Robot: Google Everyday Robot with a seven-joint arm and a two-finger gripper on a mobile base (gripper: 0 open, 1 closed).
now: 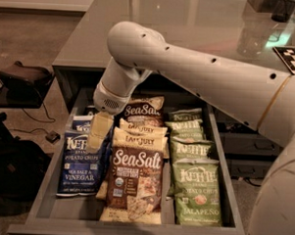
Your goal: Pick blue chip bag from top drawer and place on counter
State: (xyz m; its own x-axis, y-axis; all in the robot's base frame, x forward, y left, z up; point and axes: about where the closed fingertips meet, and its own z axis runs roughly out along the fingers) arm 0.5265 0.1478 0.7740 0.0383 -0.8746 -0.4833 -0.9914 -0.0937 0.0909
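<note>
Claw [99, 133] hung over upper part of blue chip bag [81, 161], which lay at left of open top drawer [132, 231], just beside brown Sea Salt bag [134, 185]. Claw wide or narrow: couldn't tell.

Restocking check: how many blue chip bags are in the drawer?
3: front blue bag on the left, two rear blue bags partly hidden behind it. The tool hangs over them; more may lie underneath.
</note>
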